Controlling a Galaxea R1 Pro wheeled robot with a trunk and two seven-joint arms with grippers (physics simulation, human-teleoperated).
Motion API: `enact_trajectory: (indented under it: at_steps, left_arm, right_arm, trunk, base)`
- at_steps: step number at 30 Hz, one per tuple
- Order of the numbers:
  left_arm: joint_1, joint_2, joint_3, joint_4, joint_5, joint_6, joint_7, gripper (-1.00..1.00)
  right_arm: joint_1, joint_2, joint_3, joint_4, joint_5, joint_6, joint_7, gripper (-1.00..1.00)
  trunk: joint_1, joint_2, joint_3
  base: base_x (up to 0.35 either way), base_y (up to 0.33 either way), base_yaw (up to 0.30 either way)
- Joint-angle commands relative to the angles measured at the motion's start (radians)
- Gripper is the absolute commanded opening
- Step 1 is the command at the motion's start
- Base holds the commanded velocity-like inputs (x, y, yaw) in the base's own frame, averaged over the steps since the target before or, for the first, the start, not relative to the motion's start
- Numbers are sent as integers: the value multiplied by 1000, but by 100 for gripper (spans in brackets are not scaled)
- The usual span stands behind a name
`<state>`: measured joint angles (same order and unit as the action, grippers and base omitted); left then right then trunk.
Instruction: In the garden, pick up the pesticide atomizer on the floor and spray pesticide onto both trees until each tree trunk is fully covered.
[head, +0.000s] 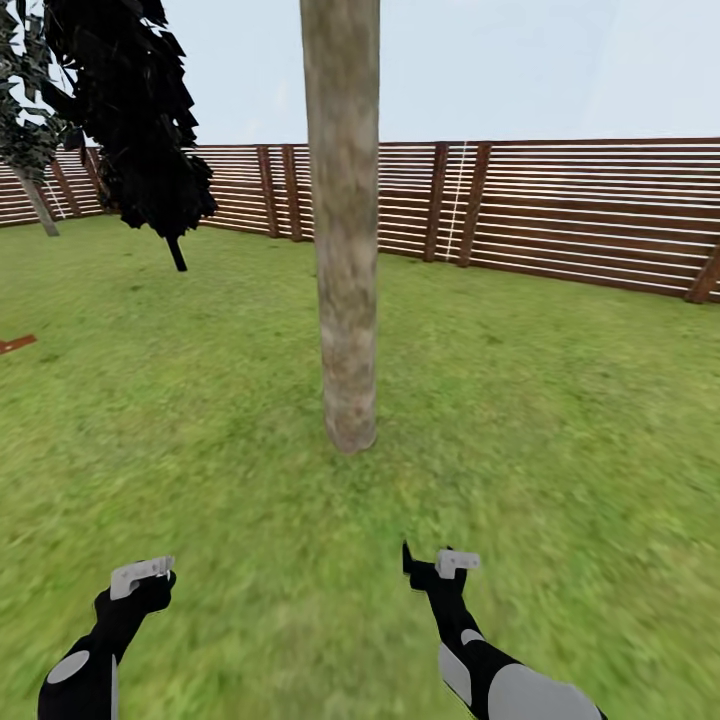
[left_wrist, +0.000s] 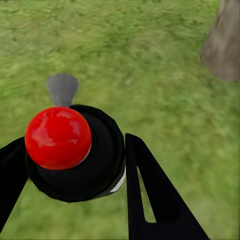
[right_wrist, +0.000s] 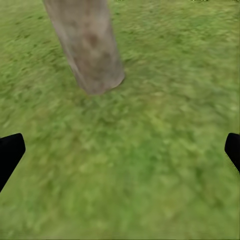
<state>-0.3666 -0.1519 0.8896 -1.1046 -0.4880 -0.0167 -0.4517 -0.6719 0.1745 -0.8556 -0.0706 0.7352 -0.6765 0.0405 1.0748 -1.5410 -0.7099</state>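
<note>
Standing on the lawn (head: 560, 400), facing one tree trunk (head: 345, 260) straight ahead, thick and mottled grey-beige, rooted in grass a short way beyond my arms. Slatted wooden fence (head: 590, 210) behind it; a dark slim tree (head: 135, 110) off to the left.

My left gripper (left_wrist: 75, 165) is pinching the pesticide atomizer (left_wrist: 77, 155): in the left wrist view the dark round body sits between my two black fingers (left_wrist: 150, 190), red top (left_wrist: 57, 137) facing the camera, a small grey nozzle tab (left_wrist: 62, 87) poking out beyond it. The trunk base shows at that view's edge, off to one side of the nozzle line.

My right gripper (right_wrist: 120, 150) carries nothing; its fingers are spread wide, only the tips visible at the frame edges, trunk base ahead of them.

Step in hand, as I judge it: aim and spray this trunk. To do it well, I should swing the left wrist until the nozzle points squarely at the bark, then sweep up and down. Keep the pinch firm; keep the right arm clear of the spray path.
</note>
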Motion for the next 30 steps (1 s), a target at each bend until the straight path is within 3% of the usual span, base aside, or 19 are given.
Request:
enact_trajectory:
  at_steps: [1,16,21,26,30]
  left_arm:
    - [0,0,0,0,0,0,1,-100]
    - [0,0,0,3,0,0,1,-100]
    - [0,-1,-2,6,-1,-7,-4,-100]
    - [-28,9,-31,-11,-1,-4,-5,-100]
    - [-44,20,-53,1,-9,-11,-2,-100]
  right_arm:
    - [0,0,0,0,0,0,0,100]
    - [0,0,0,0,0,0,-1,100]
    - [0,0,1,0,0,0,-1,100]
    - [-28,0,-3,-13,4,-10,-8,100]
    - [-51,-21,-8,-19,2,-9,-13,100]
  trunk:
    - [0,0,0]
    - [0,0,0]
    - [0,0,0]
    - [0,0,0]
    - [0,0,0]
  base:
    - [331,-110,0]
    - [322,-97,0]
    - [18,-2,0]
    - [0,0,0]
    - [0,0,0]
